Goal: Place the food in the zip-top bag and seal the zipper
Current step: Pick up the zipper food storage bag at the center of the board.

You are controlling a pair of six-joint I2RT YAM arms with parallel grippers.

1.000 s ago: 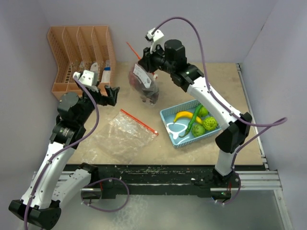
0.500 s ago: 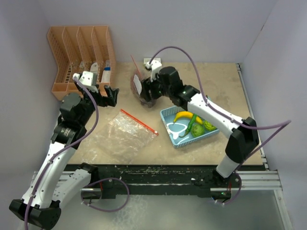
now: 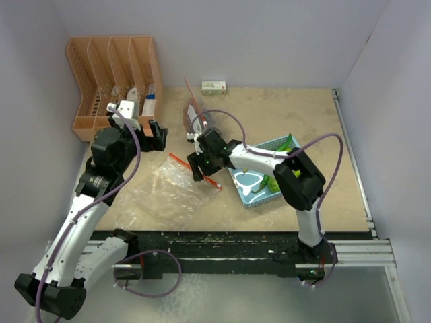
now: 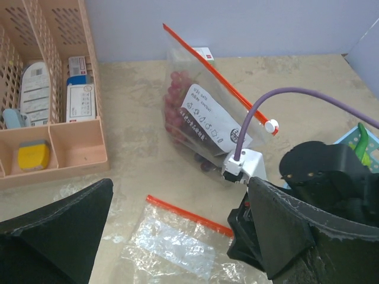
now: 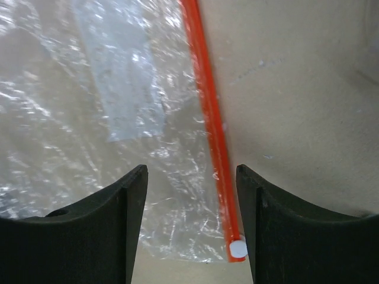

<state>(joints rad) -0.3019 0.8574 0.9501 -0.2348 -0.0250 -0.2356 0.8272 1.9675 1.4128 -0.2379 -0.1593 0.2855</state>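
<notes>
Zip-top bag (image 5: 89, 118) plastic lies flat and crinkled directly beneath the right hand (image 5: 190, 171). That hand's fingers are spread, with nothing pinched between them. The zipper (image 5: 213, 136) runs lengthwise through the gap, nearer the right finger, and its white end tab sits close to that finger's base. Whether the fingertips touch the plastic cannot be told.

From above, the right hand (image 3: 200, 168) points down over the zipper (image 3: 178, 159), and most of the zip-top bag (image 3: 161, 192) spreads away on its left side across the worktop (image 3: 303, 114). Just to this hand's right stands the light-blue basket (image 3: 259, 200), holding green food (image 3: 273, 182). Beyond the hand, farther from the arm bases, lies a second clear bag (image 3: 197, 120) with grapes (image 4: 176, 100) inside and its own orange-red strip (image 4: 219, 83).

The left hand (image 3: 156, 134) hangs above the worktop with fingers wide apart and empty, well left of the right hand. Ahead of the left hand (image 4: 177, 183) sit the second clear bag (image 4: 204, 118) and a small box (image 4: 204, 53). To its left stands the orange organizer (image 4: 53, 83).
</notes>
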